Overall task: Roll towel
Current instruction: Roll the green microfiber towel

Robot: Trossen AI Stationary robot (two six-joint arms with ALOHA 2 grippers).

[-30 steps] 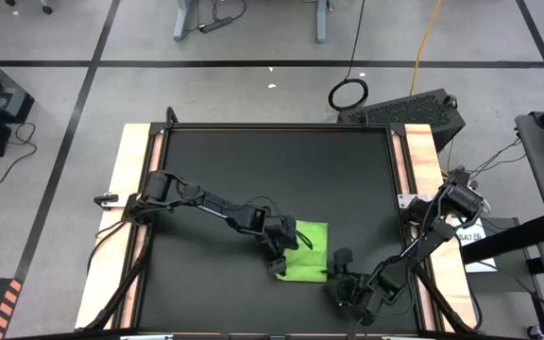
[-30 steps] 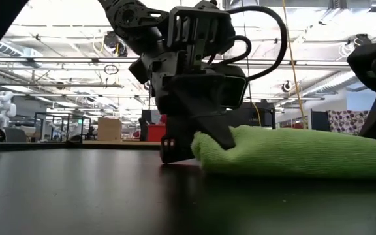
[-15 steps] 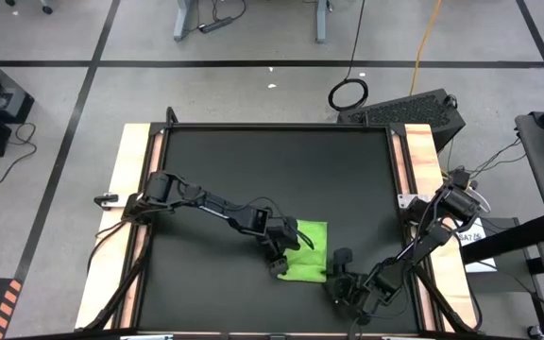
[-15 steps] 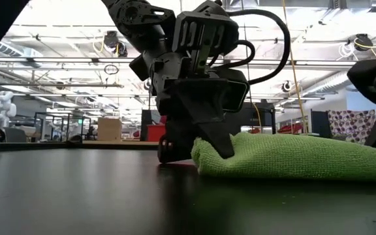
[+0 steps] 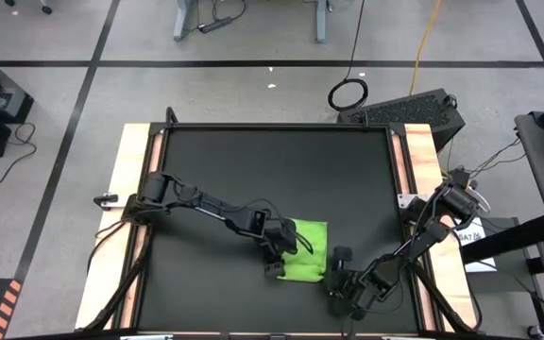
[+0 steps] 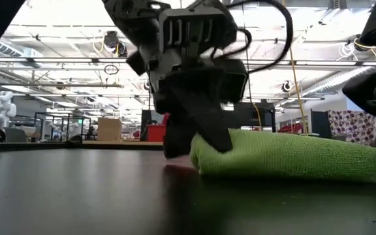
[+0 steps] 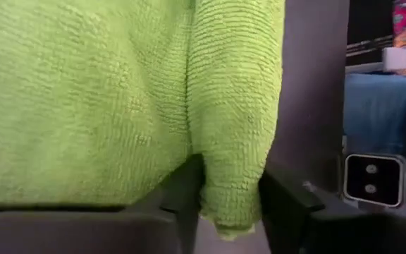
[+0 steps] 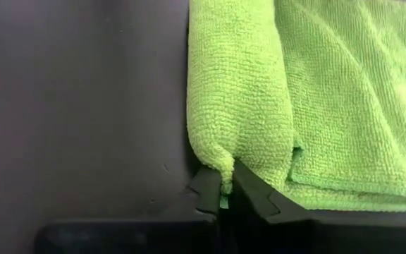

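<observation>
The lime-green towel lies on the black table top near the front edge, right of the middle. Its near edge is rolled over into a thick fold that runs left to right, and the rest lies flat. My left gripper is at the fold's left end, open, one finger on each side of it. At the fold's right end my right gripper is shut on the cloth. My left gripper has the left end of the rolled fold between its two fingers, which point along the roll from the table's left, slanting down. The cloth lies against both fingers and looks barely squeezed. The roll rests on the table. My right gripper pinches the tip of the rolled fold's right end between its two fingertips. The fingers come low from the table's right and point along the roll. Only a small tuck of cloth is between them. The roll lies on the table.
The black mat is bare on its far half and its left side. Wooden rails run along both sides of the table. Cables and a black case lie on the floor beyond the far edge.
My right gripper has moved in toward the towel's right end. In the low view that end of the towel now lies lower and flatter, with its edge in sight. My left gripper has stayed at the fold's left end and shows blurred now.
</observation>
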